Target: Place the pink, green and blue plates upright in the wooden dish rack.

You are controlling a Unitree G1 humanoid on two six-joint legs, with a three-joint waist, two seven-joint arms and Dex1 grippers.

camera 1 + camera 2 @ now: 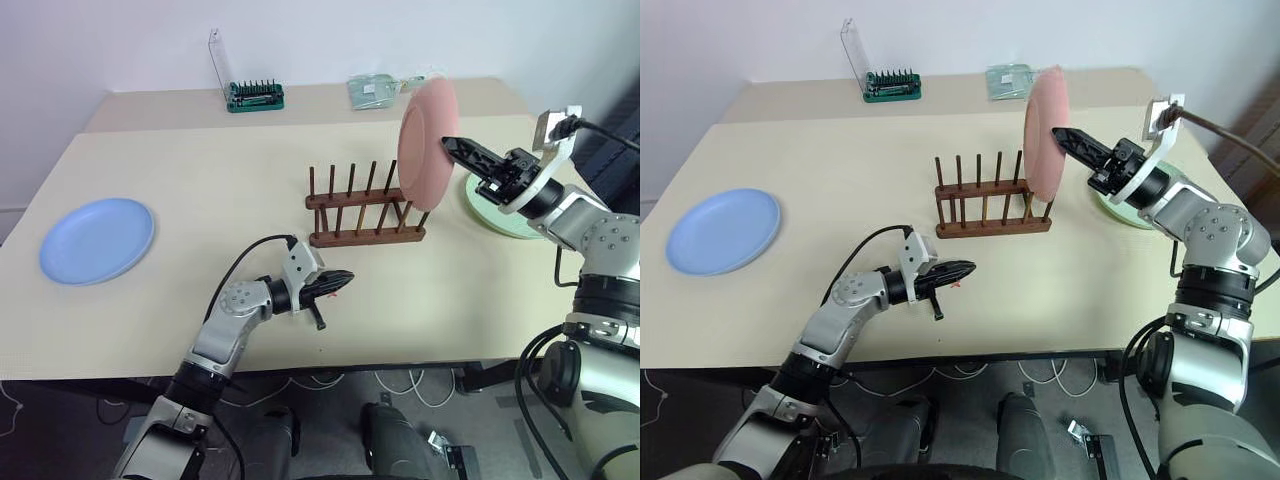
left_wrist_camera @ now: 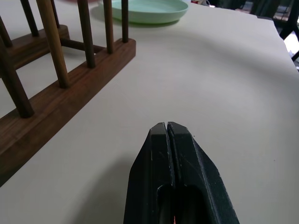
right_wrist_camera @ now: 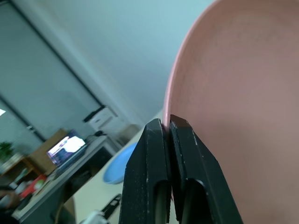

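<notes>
Jaws: right gripper clamped on pink plate rim; left gripper closed, empty.
Keep plate upright, lower its edge between rack end pegs.

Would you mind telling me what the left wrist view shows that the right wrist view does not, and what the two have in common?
Left wrist view: the left gripper, shut and holding nothing, above the bare table, with the wooden dish rack and its upright pegs beside it and the green plate lying flat beyond.

Right wrist view: the right gripper shut on the rim of the pink plate, held on edge in the air, with the blue plate on the table behind and the room beyond.

Both: a pair of closed black fingers and the same table.
</notes>
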